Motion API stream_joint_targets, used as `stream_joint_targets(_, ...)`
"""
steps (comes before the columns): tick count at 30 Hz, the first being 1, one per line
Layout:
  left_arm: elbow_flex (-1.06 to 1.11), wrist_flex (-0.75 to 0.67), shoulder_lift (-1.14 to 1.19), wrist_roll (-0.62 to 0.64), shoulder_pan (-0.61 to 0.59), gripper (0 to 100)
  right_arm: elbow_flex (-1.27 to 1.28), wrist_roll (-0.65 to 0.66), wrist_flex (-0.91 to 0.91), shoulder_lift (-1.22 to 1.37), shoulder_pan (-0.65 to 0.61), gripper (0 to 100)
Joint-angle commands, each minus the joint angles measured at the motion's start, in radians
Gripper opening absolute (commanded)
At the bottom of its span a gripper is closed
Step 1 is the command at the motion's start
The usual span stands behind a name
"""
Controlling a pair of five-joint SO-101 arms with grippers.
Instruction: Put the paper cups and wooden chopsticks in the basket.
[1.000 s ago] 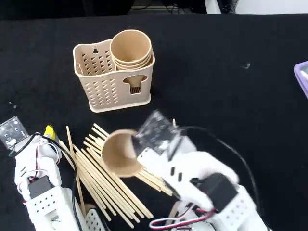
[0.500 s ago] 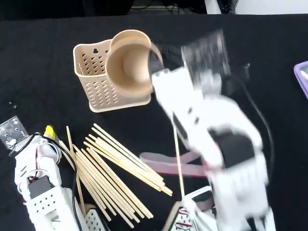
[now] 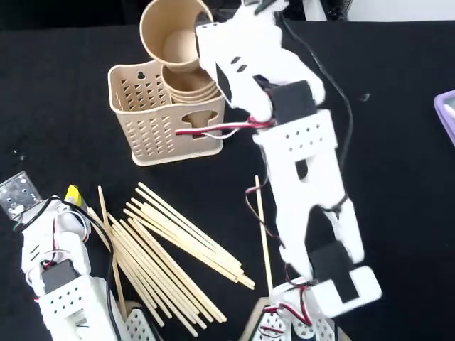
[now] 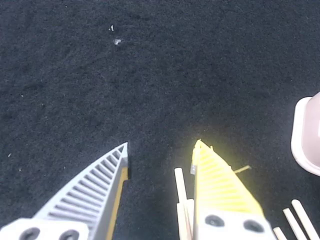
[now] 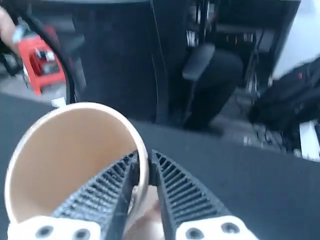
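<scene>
My right gripper [image 3: 202, 32] is shut on the rim of a tan paper cup [image 3: 170, 32], held tilted in the air just above the beige basket [image 3: 153, 135]. In the right wrist view the cup [image 5: 70, 155] has its rim pinched in the gripper [image 5: 143, 162]. A stack of paper cups [image 3: 190, 84] sits inside the basket's right half. Several wooden chopsticks [image 3: 167, 249] lie fanned on the black table in front of the basket, one [image 3: 264, 234] apart beside the right arm. My left gripper [image 4: 160, 150] stands open low over the cloth at the near left, chopstick ends [image 4: 182, 197] beside its yellow finger.
The right arm [image 3: 306, 177] stretches from the near edge up over the table's middle. A lilac tray corner [image 3: 446, 110] sits at the right edge. A small metal plate [image 3: 15, 193] at the left is mounted on the left arm [image 3: 57, 277].
The right arm has lifted the cup from the chopstick pile and carried it back and up, from beside the basket to above it. The left arm has kept still.
</scene>
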Motion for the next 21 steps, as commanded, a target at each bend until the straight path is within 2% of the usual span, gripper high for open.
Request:
stream_joint_targets(1,-0.031,-0.021,-0.012,-0.002,-0.01,21,-0.084,-0.006,0.092,0.01,0.02,1.5)
stream_joint_targets(5,-0.031,-0.021,-0.012,-0.002,-0.01,21,-0.097,-0.002,0.155,0.012,0.02,1.4)
stream_joint_targets(21,-0.031,-0.023,-0.012,-0.002,-0.01,21,-0.124,-0.008,0.207,0.01,0.018,1.1)
